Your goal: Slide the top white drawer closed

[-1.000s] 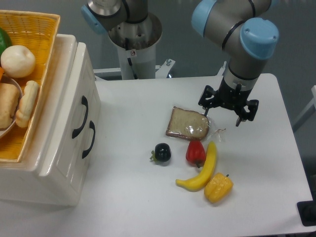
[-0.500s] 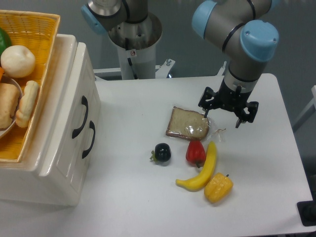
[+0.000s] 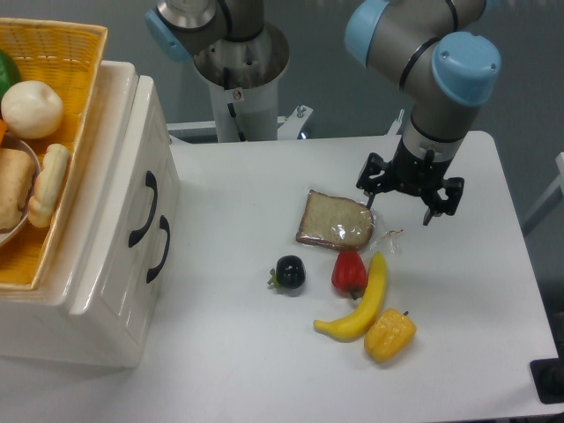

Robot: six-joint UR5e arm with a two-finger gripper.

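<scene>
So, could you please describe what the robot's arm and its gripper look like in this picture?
The arm is built of thick grey tubes joined by rounded joints with light-blue caps. At its tip sits a black gripper with two thin dark fingers and small black brackets around the wrist. A grey mounting column stands behind the table, carrying a small label with red marking. A loose black cable is visible.

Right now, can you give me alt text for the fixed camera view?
The robot's open claw hovers empty beside a bread slice, far from the white cabinet at left, whose top drawer looks nearly shut. Toy fruit lies mid-table.
</scene>
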